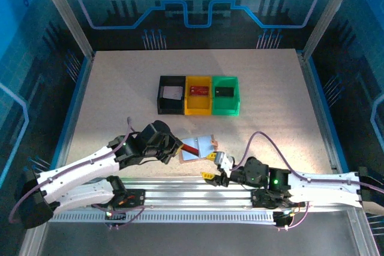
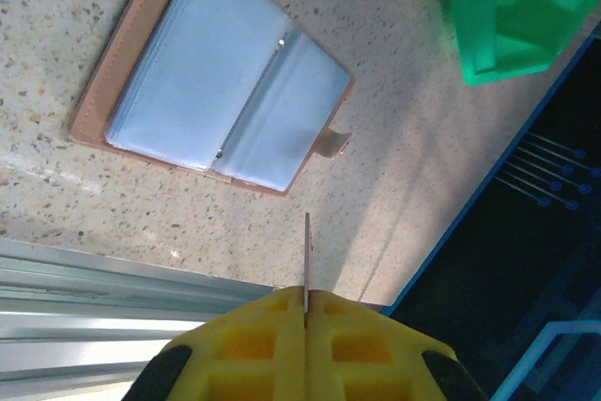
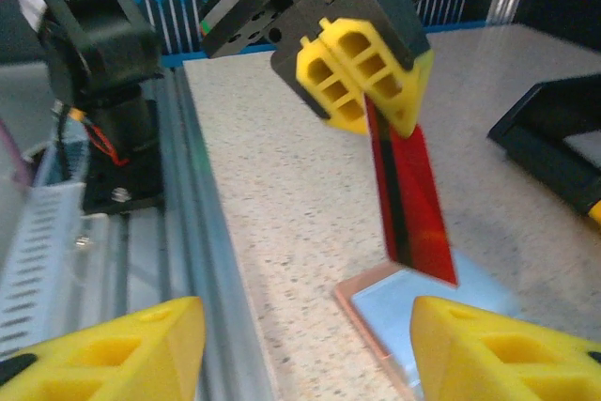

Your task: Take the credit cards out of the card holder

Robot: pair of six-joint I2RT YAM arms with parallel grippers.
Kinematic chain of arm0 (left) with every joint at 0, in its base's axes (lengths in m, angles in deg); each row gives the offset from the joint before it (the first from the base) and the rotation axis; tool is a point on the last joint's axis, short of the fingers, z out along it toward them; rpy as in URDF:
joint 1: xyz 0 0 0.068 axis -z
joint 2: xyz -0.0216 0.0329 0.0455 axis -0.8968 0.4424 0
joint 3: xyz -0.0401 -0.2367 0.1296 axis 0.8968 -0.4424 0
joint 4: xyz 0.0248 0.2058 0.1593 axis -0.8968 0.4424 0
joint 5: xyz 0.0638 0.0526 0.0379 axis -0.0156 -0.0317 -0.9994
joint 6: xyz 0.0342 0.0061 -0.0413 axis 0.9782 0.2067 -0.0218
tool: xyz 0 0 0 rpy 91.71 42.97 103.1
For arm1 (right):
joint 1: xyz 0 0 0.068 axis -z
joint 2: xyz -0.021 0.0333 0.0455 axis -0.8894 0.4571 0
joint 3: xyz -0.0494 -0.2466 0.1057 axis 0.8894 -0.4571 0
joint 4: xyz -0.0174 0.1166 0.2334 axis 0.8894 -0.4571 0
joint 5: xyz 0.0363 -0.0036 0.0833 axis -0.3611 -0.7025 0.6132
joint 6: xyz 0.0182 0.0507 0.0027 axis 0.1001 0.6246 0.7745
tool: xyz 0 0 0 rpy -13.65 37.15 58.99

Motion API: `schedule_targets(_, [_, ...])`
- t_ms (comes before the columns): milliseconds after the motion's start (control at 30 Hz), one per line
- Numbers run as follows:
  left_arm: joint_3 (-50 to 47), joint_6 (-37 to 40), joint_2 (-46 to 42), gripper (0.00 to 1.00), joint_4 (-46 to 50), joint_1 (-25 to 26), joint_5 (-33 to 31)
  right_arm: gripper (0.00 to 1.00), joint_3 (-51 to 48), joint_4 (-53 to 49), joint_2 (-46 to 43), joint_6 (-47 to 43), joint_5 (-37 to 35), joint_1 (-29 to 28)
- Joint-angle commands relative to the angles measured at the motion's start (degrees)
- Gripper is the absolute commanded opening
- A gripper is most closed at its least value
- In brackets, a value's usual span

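Top cam: I see the card holder (image 1: 201, 149) lying open on the surface (image 1: 120, 88) near the front edge, betw. my 2 arms. My left tool (image 1: 180, 147) is at its left side, pinched tight on a red card (image 1: 191, 147). My right tool (image 1: 210, 166) sits just beside the holder's near right corner, jaws apart, nothing in them. Further back are 3 bins in a row, side by side: a black bin (image 1: 171, 110) w/ a pale card (image 1: 173, 93) inside, a yellow bin (image 1: 198, 110) w/ a second red card (image 1: 198, 90), and a green bin (image 1: 225, 110) w/ a black card (image 1: 224, 91). Left wrist cam: the card holder (image 2: 216, 105) lies flat, pale grey pockets up, pinkish-tan rim all round, w/ a little snap tab (image 2: 333, 145) on one edge. The red card (image 2: 307, 260) shows edge-on, a thin line squeezed betw. the yellow fingers (image 2: 254, 345). Right wrist cam: the left tool (image 3: 366, 91) is up top and the red card (image 3: 413, 204) hangs down from it, tilted, w/ a dark stripe along one side. Its low end is over a corner of the card holder (image 3: 423, 312); I can't tell if they touch. My right tool (image 3: 300, 354) has its fingers (image 3: 122, 345) far apart at the bottom, holding nothing.
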Motion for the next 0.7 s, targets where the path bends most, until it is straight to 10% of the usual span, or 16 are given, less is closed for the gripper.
schedule_targets(0, [1.43, -1.61, 0.79, 0.0, -0.71, -0.33, 3.87, 0.54, 0.74, 9.85, 4.83, -7.07, -3.63, -0.58])
schedule_targets(667, [-0.05, -2.12, -0.44, 0.0, -4.37, -0.34, 7.08, 0.2, 2.88, 15.61, 14.54, -10.88, -6.33, 1.48])
